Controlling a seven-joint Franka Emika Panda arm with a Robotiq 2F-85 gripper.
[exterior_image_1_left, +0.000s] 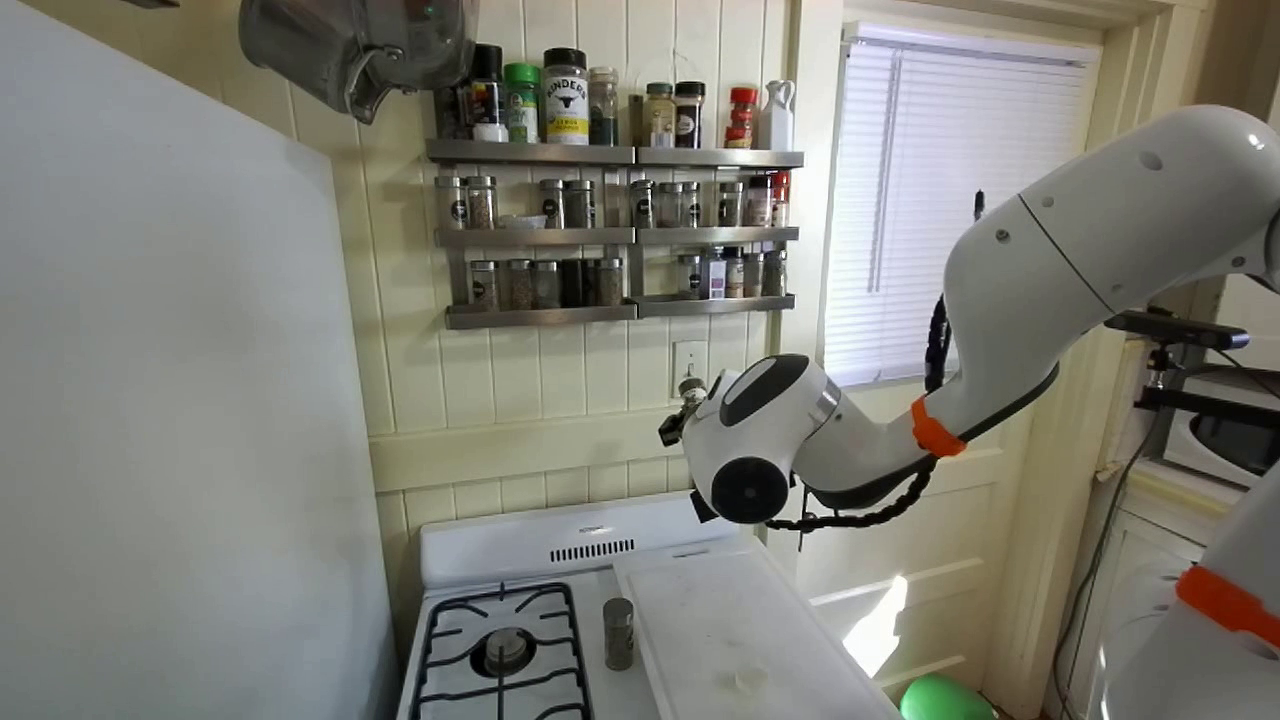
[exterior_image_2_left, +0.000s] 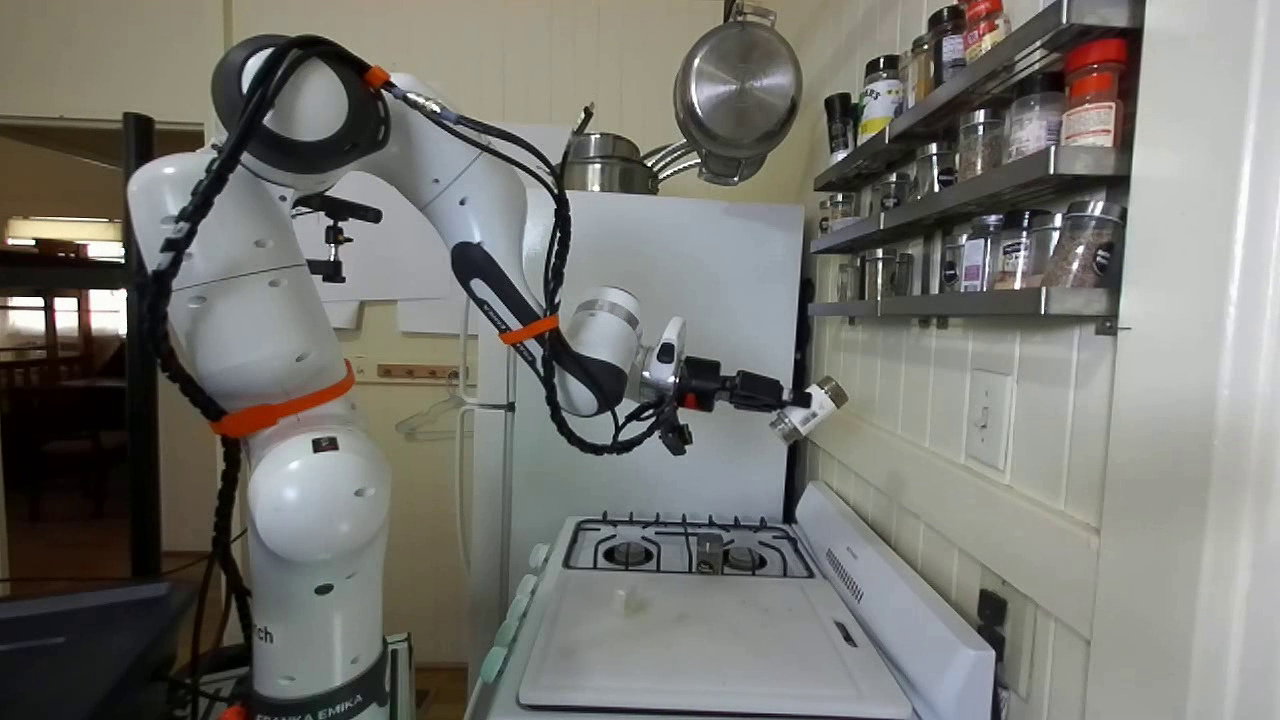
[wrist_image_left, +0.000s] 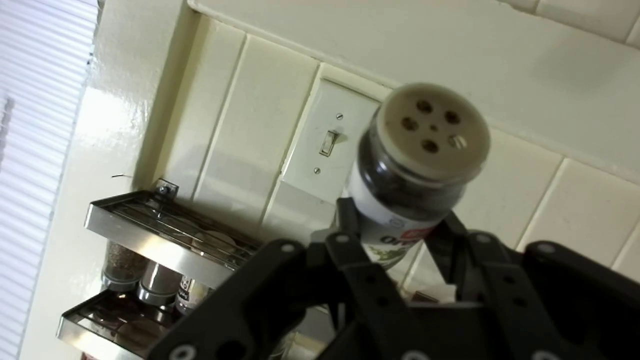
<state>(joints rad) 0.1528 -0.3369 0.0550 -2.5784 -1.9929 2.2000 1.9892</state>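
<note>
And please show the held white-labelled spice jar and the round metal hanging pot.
White-labelled spice jar (wrist_image_left: 401, 187), wrist view: dark shoulder.
Round metal hanging pot (exterior_image_2_left: 738, 92), in an exterior view: middle of face.

White stove (exterior_image_1_left: 622, 695) at bottom centre of frame in an exterior view. Black burner grate (exterior_image_1_left: 500, 680) on left part, flat white cover (exterior_image_1_left: 725, 620) on right; small grey jar (exterior_image_1_left: 619, 640) upright between, just beside cover.

Jar (exterior_image_1_left: 691, 389) apparently in end effector (exterior_image_1_left: 675, 427).

Spice jar (wrist_image_left: 407, 177): claw (wrist_image_left: 400, 218) is partly hiding it. Hanging cookware (exterior_image_1_left: 345, 45): is running past an exterior view's top edge.
</note>
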